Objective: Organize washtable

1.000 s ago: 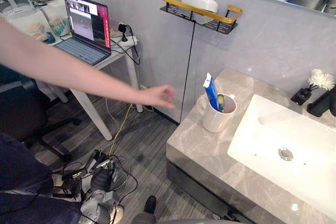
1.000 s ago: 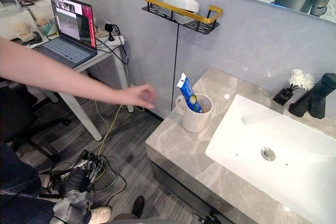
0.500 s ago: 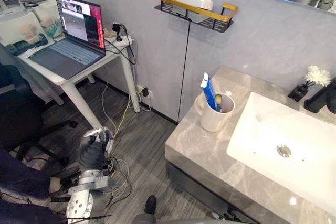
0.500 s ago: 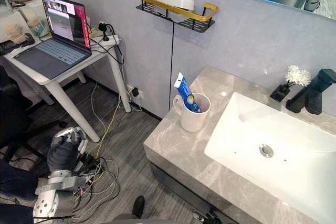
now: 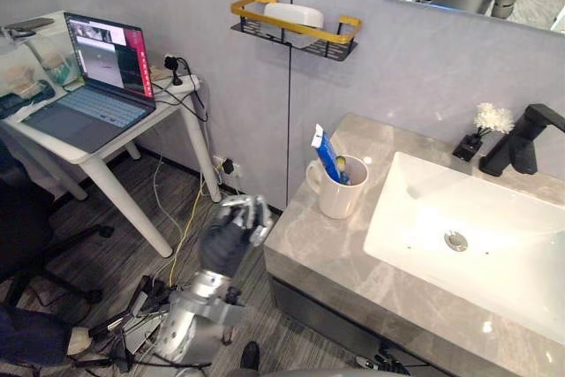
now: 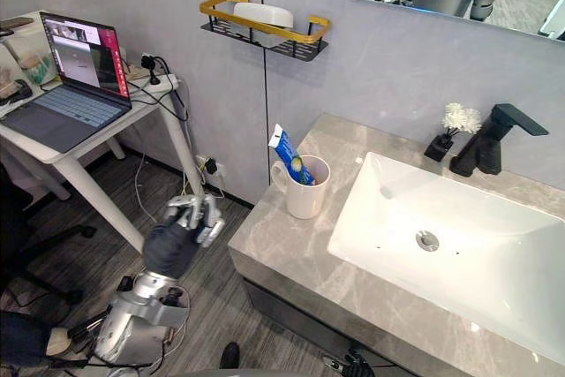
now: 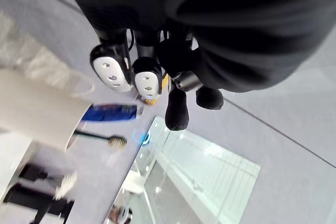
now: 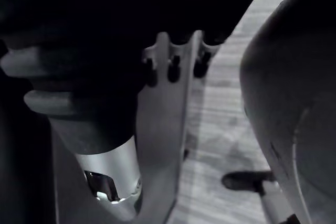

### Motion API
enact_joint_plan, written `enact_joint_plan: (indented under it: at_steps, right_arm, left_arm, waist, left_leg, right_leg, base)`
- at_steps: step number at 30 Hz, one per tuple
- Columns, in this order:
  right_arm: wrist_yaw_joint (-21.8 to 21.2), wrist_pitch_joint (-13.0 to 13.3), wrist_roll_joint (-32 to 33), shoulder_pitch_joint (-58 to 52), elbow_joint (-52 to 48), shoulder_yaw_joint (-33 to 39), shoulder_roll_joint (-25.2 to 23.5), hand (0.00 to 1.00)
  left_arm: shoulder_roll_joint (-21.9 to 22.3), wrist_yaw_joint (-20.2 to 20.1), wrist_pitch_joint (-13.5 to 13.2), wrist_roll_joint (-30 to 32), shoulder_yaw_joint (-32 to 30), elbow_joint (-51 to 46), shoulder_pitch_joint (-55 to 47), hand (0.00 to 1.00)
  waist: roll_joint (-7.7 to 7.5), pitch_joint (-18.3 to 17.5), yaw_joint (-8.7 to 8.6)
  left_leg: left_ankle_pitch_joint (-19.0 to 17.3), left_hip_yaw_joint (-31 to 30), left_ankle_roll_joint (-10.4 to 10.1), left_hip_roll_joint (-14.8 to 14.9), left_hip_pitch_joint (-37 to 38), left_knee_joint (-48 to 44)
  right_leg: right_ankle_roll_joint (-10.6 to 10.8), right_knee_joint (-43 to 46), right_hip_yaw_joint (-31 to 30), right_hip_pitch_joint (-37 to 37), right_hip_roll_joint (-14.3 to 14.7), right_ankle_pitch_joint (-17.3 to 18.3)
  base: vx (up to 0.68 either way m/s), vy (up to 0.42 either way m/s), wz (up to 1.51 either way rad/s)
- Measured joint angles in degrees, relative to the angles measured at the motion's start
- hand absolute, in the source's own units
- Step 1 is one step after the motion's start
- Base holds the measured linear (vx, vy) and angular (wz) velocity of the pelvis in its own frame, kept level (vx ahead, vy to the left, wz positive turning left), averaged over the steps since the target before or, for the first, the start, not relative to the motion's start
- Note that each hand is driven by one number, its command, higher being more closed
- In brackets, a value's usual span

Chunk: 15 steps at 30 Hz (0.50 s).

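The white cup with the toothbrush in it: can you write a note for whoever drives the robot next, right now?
Left hand: fingers loosely bent, holding nothing, raised beside the counter's left edge, short of the cup.
Right hand: low, near the floor, idle.
The cup stands upright on the counter, left of the sink, with the toothpaste tube and toothbrush inside.
Done: nothing gripped yet.
Left: probably reach the cup, then tidy the washtable.
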State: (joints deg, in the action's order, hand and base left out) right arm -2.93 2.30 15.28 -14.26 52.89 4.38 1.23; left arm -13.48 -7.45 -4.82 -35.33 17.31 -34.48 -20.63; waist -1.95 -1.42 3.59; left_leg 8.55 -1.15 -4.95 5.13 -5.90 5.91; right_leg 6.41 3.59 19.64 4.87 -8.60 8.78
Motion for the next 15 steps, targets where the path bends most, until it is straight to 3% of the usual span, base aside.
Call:
enact_joint_plan:
  at_steps: [8, 15]
  right_arm:
    - [0.1, -0.1, 0.0, 3.8, 2.8, -2.3, 1.7, 0.0]
    - [0.2, -0.2, 0.0, 4.9, 4.2, -2.3, 1.7, 0.0]
  left_arm:
    - [-3.9, 0.0, 1.3, 1.8, 3.0, 13.4, 9.0, 1.0]
    - [-4.7, 0.4, 1.7, 5.3, 2.9, 19.7, 13.5, 1.0]
  waist:
    - [0.54, 0.1, -2.71]
    - [0.13, 0.5, -2.86]
  left_leg:
    - [0.1, 0.1, -0.3, 1.0, 0.5, 0.0]
    - [-0.4, 1.6, -0.9, 1.0, 0.3, 0.0]
  right_leg:
    - [-1.0, -0.1, -0.9, -0.2, 0.9, 0.3]
    - [-0.9, -0.7, -2.5, -1.0, 0.8, 0.2]
  base:
    - [-0.02, -0.021, -0.07]
    - [0.02, -0.004, -0.11]
